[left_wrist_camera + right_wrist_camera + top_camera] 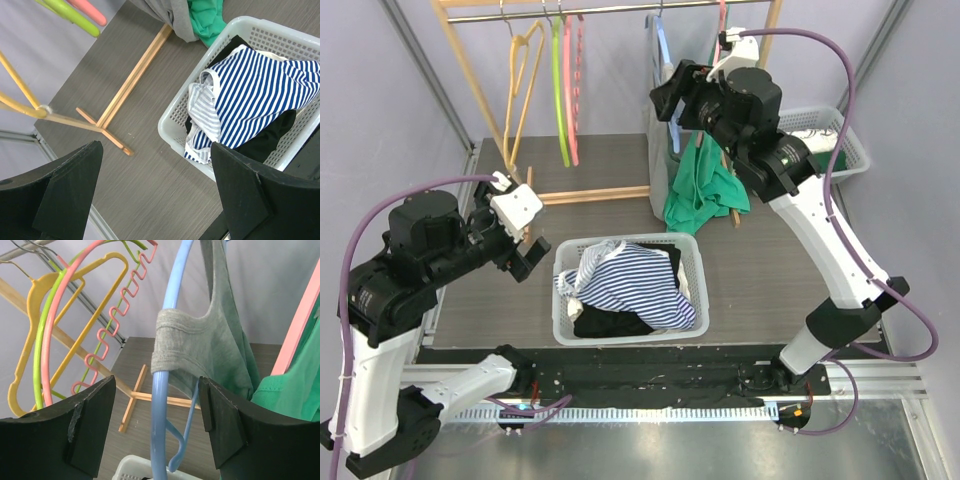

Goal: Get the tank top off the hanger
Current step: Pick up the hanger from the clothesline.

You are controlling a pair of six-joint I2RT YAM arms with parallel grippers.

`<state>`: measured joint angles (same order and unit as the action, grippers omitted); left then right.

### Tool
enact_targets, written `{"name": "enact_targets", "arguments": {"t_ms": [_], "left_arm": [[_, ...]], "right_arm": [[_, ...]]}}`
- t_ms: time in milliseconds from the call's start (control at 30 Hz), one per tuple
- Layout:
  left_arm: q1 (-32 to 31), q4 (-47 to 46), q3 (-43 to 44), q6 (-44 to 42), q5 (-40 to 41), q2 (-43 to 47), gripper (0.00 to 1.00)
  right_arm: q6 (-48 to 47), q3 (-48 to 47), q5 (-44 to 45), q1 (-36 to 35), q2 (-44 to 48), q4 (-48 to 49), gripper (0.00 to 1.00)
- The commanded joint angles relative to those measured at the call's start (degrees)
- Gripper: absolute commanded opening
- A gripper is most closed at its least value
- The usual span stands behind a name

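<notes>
A grey tank top hangs on a light blue hanger on the wooden rack; its strap loops over the hanger's arm. In the top view the tank top hangs at the rack's right side, partly hidden by my right arm. My right gripper is open, its jaws on either side of the blue hanger arm just below the strap, not touching it. In the top view it is raised at the rack. My left gripper is open and empty above the table, left of the white basket.
The white basket holds a blue-striped garment and dark clothes. A green garment hangs on a pink hanger to the right. Yellow, green and pink empty hangers hang at left. A second white basket stands back right.
</notes>
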<state>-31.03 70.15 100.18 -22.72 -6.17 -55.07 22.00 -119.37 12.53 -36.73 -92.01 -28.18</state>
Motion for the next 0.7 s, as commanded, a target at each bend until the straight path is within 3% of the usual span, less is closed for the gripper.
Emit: {"name": "enact_targets", "arguments": {"t_ms": [0, 333, 667], "left_arm": [[0.3, -1.9, 1.1, 0.6, -1.0, 0.2, 0.94], [0.4, -1.9, 0.3, 0.5, -1.6, 0.7, 0.94], [1.0, -1.8, 0.6, 0.9, -2.4, 0.8, 0.93]], "right_arm": [[1.1, 3.2, 2.8, 0.1, 4.0, -0.8, 0.76], [-1.8, 12.3, 8.3, 1.7, 14.5, -1.4, 0.84], [0.1, 7.1, 1.6, 1.8, 10.3, 2.0, 0.90]]}}
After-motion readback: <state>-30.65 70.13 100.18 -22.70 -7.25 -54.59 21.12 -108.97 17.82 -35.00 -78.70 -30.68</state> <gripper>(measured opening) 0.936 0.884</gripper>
